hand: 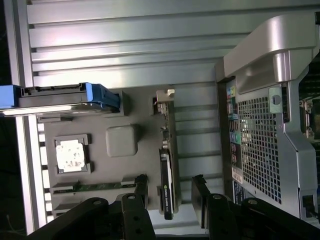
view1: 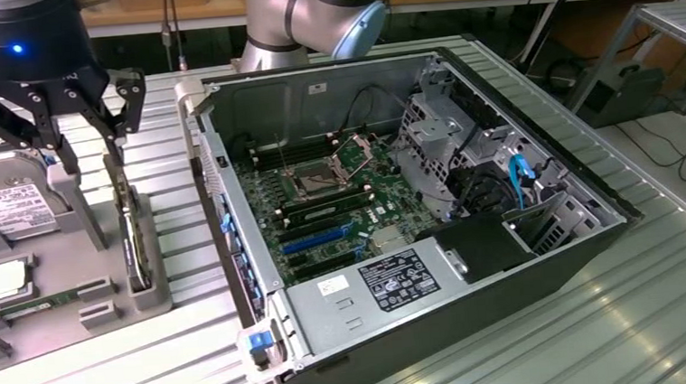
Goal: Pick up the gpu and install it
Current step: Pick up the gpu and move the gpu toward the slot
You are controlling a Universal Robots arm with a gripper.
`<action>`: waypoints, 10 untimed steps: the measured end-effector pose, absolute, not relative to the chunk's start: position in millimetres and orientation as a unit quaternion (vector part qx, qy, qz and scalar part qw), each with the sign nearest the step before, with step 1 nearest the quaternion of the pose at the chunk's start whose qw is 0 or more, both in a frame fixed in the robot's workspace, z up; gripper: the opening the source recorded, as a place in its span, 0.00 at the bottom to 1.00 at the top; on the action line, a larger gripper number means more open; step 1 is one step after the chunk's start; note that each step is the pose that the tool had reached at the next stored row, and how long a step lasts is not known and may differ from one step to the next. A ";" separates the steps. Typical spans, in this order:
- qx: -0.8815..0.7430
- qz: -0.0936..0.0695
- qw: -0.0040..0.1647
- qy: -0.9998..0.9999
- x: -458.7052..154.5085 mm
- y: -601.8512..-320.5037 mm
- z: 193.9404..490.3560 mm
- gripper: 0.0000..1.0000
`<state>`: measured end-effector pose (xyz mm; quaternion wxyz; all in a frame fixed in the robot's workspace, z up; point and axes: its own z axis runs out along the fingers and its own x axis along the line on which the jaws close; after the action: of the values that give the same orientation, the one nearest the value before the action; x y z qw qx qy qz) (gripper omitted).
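- Wrist view: gripper [hand: 170,192] is part open and empty, a finger either side of the gpu [hand: 165,150], which stands on edge in the grey holder [hand: 110,170].
- An off-centre closure could tilt the card and jam it in the holder's slot.
- A grip on the thin edge may slip.
- Sideways drift could clip the hard drive [hand: 65,97] across the holder.

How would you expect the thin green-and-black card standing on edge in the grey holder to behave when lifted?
The green-and-black gpu is probably stiff, being a flat board. On its narrow edge in the grey holder, it might tip if pushed sideways.
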<state>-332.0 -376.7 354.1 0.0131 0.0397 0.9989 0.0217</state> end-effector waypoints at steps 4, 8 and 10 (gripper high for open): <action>0.040 0.022 0.013 0.999 -332.0 -376.8 349.8 0.48; 0.040 0.022 0.013 0.999 -332.0 -376.7 346.6 0.48; 0.040 0.022 0.013 0.999 -332.0 -376.7 345.4 0.48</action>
<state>-332.0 -376.7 345.4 0.0131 0.0397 0.9989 0.0217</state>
